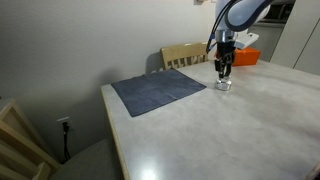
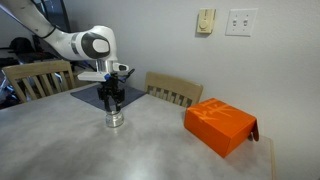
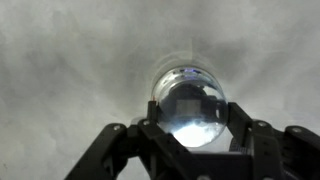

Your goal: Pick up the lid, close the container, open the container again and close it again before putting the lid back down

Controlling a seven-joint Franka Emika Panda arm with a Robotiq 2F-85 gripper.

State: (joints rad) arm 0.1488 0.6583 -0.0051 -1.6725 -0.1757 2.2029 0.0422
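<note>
Looking over a pale, faintly mottled counter [image 1: 200, 130], I see a dark grey cloth mat [image 1: 158, 92] lying flat near one corner. A slatted wooden chair [image 2: 172, 90] is pushed up at the far edge, and an orange rectangular box [image 2: 222, 125] sits on the counter. The box lies well apart from, and the mat's near corner close to, the container [image 2: 116, 120], which stands upright on bare counter between them. In both exterior views the white arm [image 2: 80, 43] reaches in from above and bends at the wrist, so the hand points straight down over the container. The black fingers [image 3: 248, 135] come down to its top. In the wrist view they sit close on either side of a round, shiny, glassy-looking top that nearly fills the gap between them. They are clamped on it. I cannot tell the lid apart from the container's own rim, since the picture is soft and full of reflections. The container is small, squat and round, silvery and clear. The box is matte with sharp edges, and the mat looks soft and woven.
</note>
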